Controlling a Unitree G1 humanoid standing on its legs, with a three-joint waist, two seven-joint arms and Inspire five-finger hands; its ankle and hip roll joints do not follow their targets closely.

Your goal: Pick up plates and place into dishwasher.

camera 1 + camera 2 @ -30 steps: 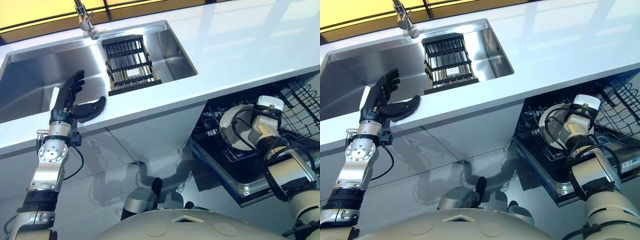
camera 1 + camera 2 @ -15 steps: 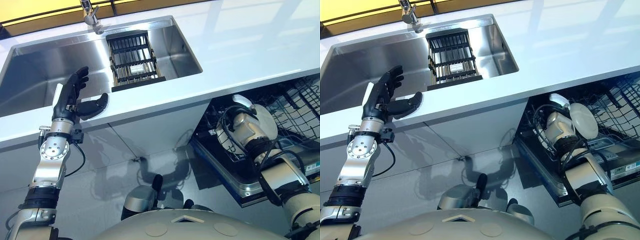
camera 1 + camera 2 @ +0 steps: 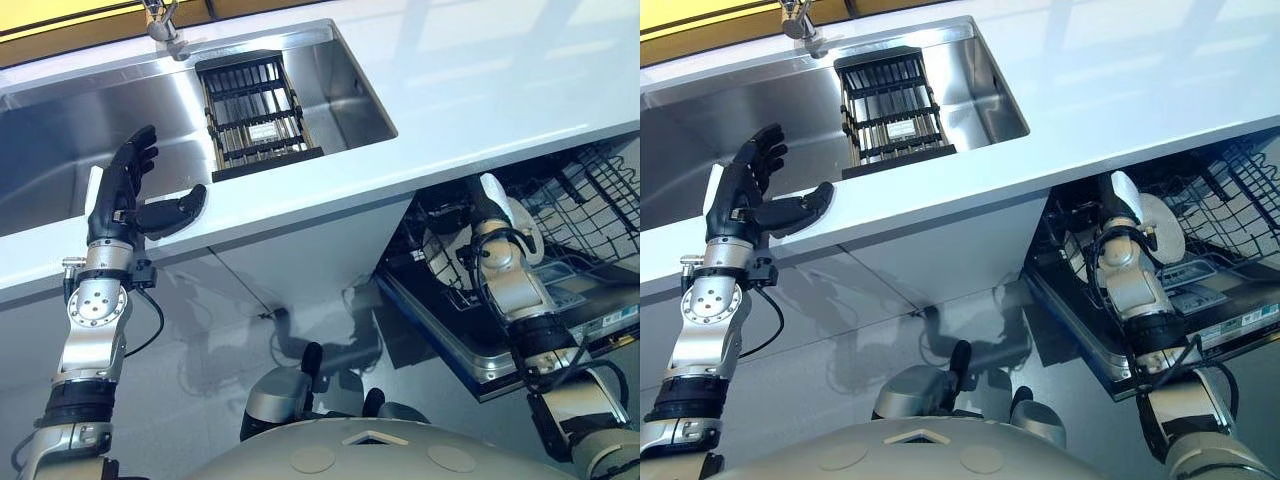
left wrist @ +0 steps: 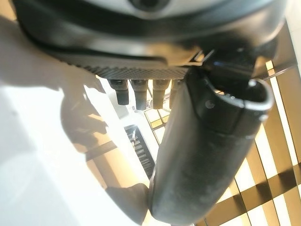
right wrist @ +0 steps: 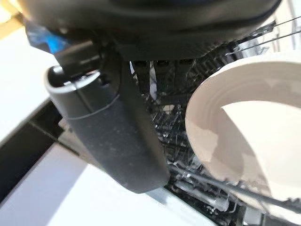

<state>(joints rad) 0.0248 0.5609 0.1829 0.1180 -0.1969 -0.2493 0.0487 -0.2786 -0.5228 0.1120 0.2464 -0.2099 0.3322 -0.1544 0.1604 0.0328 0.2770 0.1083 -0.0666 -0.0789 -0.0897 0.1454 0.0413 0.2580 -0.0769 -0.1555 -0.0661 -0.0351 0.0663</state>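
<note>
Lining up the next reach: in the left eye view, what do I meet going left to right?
Left hand → black rack in the sink → right hand → white plate → dishwasher basket.

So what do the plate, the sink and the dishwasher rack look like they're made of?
Plate: probably glazed ceramic, off-white and smooth with a soft sheen.
Sink: looks like brushed stainless steel, grey with dull reflections.
Dishwasher rack: seemingly dark coated wire, a thin open grid.

A cream-white plate [image 5: 244, 127] sits in the black wire dishwasher rack [image 3: 590, 195]; the tabletop [image 3: 500, 80] is white, the sink [image 3: 80, 130] steel-grey, its rack [image 3: 252, 120] black.
</note>
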